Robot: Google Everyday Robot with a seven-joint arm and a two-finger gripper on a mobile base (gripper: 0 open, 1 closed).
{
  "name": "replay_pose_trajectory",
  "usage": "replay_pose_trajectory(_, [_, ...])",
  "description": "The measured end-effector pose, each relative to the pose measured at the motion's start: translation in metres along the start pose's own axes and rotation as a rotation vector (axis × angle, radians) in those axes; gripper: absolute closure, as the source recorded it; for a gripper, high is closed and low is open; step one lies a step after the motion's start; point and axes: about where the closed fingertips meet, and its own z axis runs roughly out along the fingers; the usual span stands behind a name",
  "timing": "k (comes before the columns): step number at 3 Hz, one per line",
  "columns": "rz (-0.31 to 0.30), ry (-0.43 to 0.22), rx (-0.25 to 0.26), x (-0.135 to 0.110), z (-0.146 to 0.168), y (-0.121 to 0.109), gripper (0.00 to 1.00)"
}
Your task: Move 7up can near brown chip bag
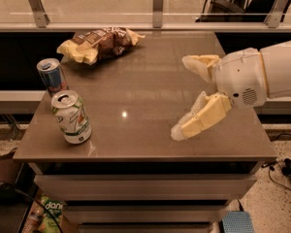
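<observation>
The 7up can (71, 117), white and green with a silver top, stands upright near the table's front left corner. The brown chip bag (100, 43), brown with pale yellow ends, lies at the far left of the table. My gripper (180, 96) is over the right half of the table, well to the right of the can, with its pale yellow fingers (200, 119) spread wide apart and nothing between them.
A slimmer blue and silver can (49, 76) stands just behind the 7up can at the left edge. The brown table (145, 101) has a glass railing (157, 6) behind it. Drawers sit below the tabletop.
</observation>
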Motion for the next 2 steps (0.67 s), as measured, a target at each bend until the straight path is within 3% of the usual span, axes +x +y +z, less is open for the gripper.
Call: replay_pose_trajectory(2, [-0.025, -0.133, -0.027, 0.004, 0.038, -0.005, 0.0])
